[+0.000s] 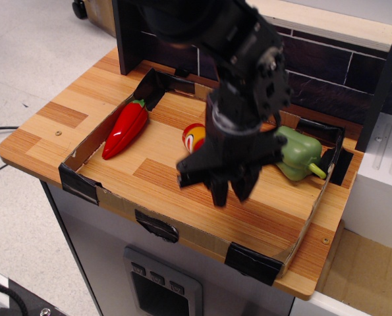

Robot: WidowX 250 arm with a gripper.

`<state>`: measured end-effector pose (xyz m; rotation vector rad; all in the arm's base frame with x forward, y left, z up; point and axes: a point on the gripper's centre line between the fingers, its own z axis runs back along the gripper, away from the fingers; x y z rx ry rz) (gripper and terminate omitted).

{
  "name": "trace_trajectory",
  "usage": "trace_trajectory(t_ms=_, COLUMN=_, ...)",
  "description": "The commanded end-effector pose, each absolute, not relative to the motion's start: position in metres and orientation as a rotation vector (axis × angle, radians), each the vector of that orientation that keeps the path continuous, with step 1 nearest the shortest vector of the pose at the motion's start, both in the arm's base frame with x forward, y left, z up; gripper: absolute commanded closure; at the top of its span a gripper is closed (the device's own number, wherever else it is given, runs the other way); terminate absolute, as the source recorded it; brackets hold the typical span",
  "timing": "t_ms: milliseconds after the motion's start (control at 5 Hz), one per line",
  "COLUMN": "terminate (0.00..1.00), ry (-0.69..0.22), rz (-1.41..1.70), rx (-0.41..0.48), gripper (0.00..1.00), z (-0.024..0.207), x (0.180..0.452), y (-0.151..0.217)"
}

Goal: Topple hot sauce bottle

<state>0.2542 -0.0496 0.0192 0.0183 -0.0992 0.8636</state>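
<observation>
Hot sauce bottle (194, 137) lies mid-tray, looks toppled, base end away from cam; long axis prob runs near-to-far, cap hidden behind arm so can't confirm. Gripper (230, 192) hangs over near-centre of tray (157, 226), fingers slightly spread, holding nothing. Chili (125, 130) left, green pepper (301, 153) right, both apart from bottle.

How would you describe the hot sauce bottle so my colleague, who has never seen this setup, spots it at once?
Look inside the cardboard-walled wooden tray on the counter, toward its back middle. Just left of the black robot arm, between the long red chili pepper and the green bell pepper, sits the small glossy red plastic hot sauce bottle. Only it carries an orange-yellow label with a white oval; the arm hides part of it.
</observation>
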Motion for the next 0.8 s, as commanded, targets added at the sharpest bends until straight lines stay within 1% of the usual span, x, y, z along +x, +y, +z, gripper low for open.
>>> trace_trajectory(t_ms=0, terminate=0.00, ry=-0.140, rz=0.824, rx=-0.042, gripper=0.00, z=0.030, x=0.271, y=-0.049)
trace_trajectory(t_ms=200, terminate=0.00, ry=-0.173, rz=0.829, rx=-0.042, gripper=0.00, z=0.044, x=0.270, y=-0.046)
trace_trajectory(t_ms=400, terminate=0.00, ry=-0.171, rz=0.844, rx=-0.030, gripper=0.00, z=0.057, x=0.273, y=-0.042)
trace_trajectory(t_ms=600, terminate=0.00, ry=-0.226, rz=0.857, rx=-0.049, gripper=0.00, z=0.080, x=0.276, y=-0.041)
